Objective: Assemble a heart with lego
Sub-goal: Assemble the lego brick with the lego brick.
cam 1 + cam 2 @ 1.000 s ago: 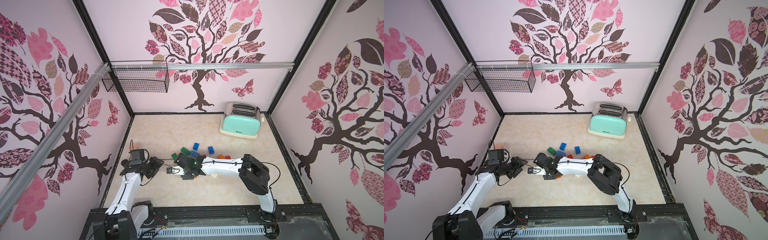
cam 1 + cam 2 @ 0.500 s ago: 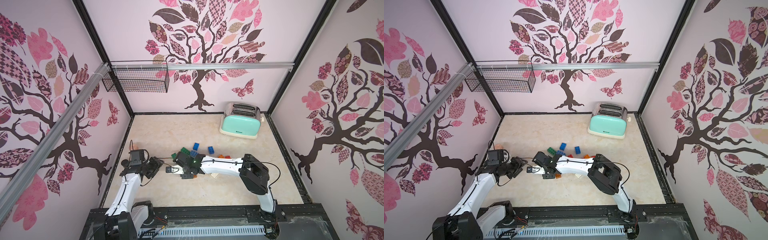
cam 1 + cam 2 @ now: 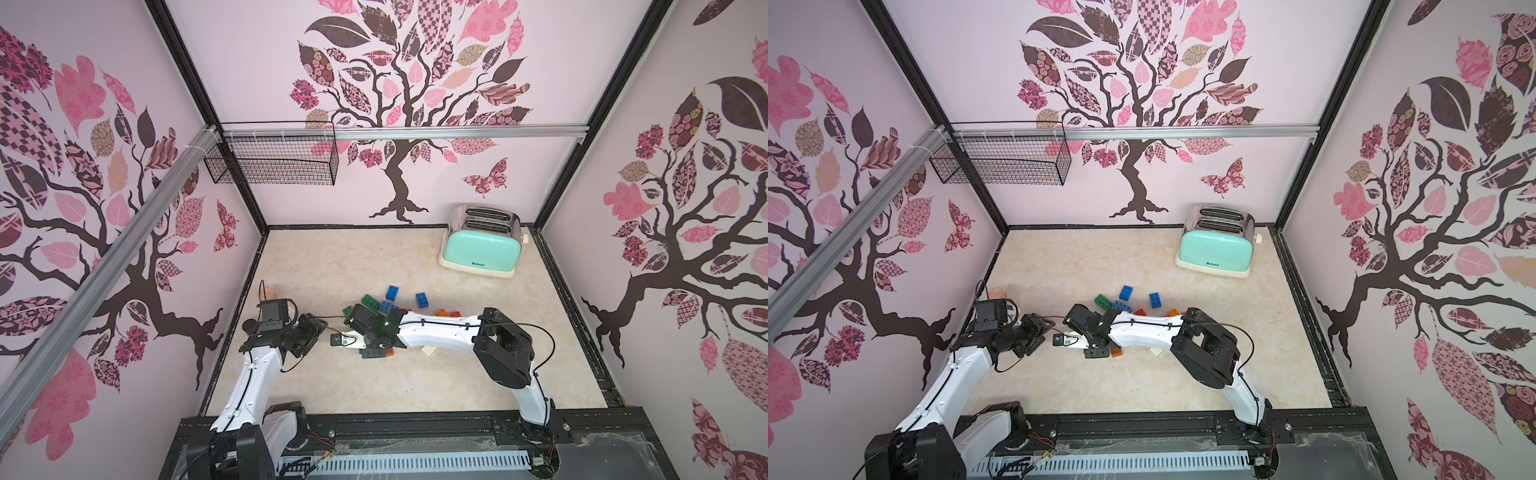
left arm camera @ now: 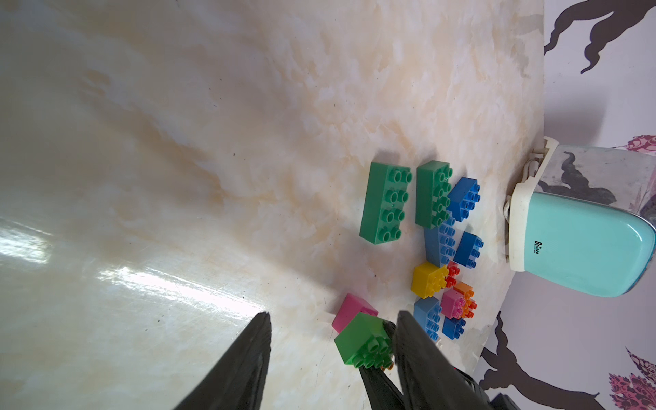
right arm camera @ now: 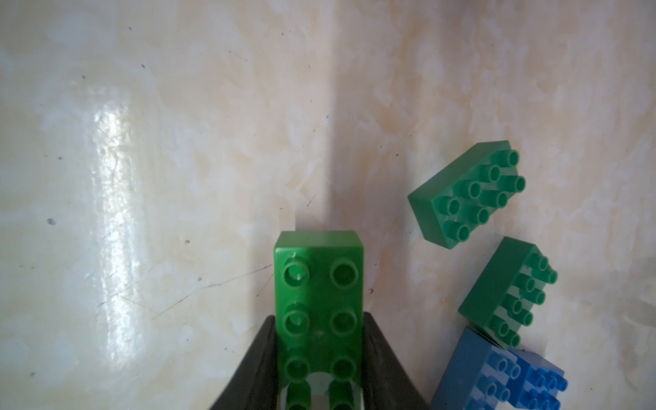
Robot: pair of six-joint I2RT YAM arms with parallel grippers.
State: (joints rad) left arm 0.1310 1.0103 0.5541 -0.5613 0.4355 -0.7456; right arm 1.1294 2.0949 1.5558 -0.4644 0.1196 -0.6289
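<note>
1. One oblong green brick (image 5: 319, 269) clamped in right gripper (image 5: 319, 319), near middle of worktop (image 3: 332, 257).
2. Left gripper (image 4: 332, 316) parted, empty, nearer left edge.
3. Remaining lego (image 3: 422, 300) clustered mid-worktop, around right arm (image 3: 436, 332).

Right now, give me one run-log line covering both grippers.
right gripper: shut on green oblong brick | left gripper: open, empty | other bricks: scattered on table, no heart visible

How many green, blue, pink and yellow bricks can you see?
Counted in the left wrist view:
Green bricks: 3, one held in the right pincer
Blue bricks: 5
Pink bricks: 2
Yellow bricks: 1
Total: 11
</note>
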